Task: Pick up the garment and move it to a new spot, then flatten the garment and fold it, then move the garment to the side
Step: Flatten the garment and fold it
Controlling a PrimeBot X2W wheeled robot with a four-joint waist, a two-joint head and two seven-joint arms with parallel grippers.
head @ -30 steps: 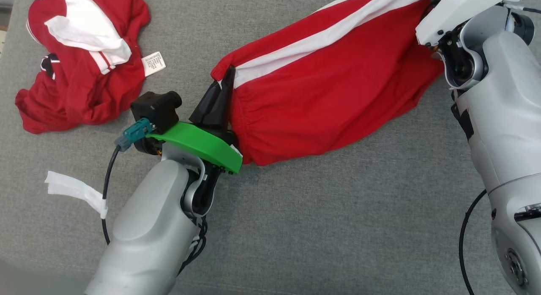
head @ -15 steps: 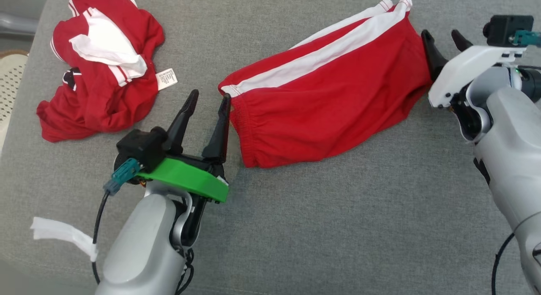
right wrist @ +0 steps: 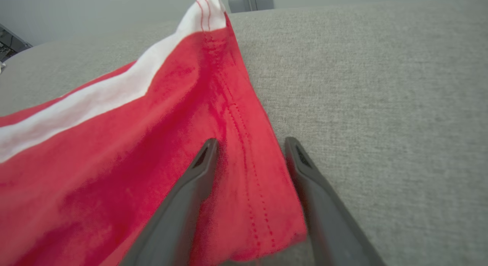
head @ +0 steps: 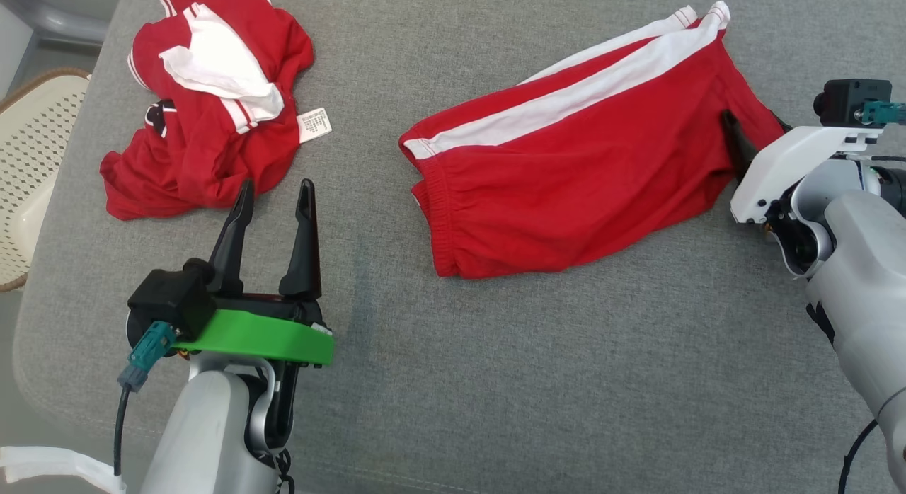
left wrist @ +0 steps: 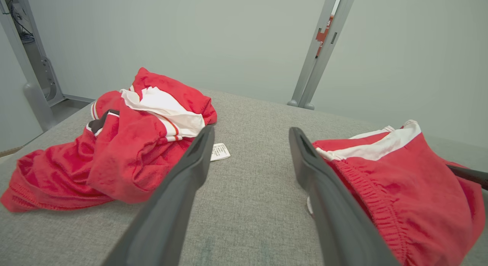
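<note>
The garment [head: 566,175] is a pair of red shorts with a white side stripe, lying flat on the grey cushion [head: 531,374], waistband to the left. My left gripper [head: 276,193] stands open well left of the waistband, touching nothing. In the left wrist view its fingers [left wrist: 251,132] frame bare cushion, with the shorts [left wrist: 400,182] just right of them. My right gripper [head: 754,119] is at the shorts' right leg corner. In the right wrist view its fingers [right wrist: 249,142] stand apart, straddling the stitched hem of the red cloth [right wrist: 133,144].
A second crumpled red and white garment [head: 205,112] with a white label lies at the back left, also visible as a heap [left wrist: 126,144]. A cream perforated basket [head: 35,168] stands beyond the cushion's left edge. A metal post [left wrist: 320,48] rises behind.
Both grippers opened and let go of the shorts, which now lie flat. My left gripper drew back to the left, away from the waistband. My right gripper now straddles the leg hem. The camera also shifted.
</note>
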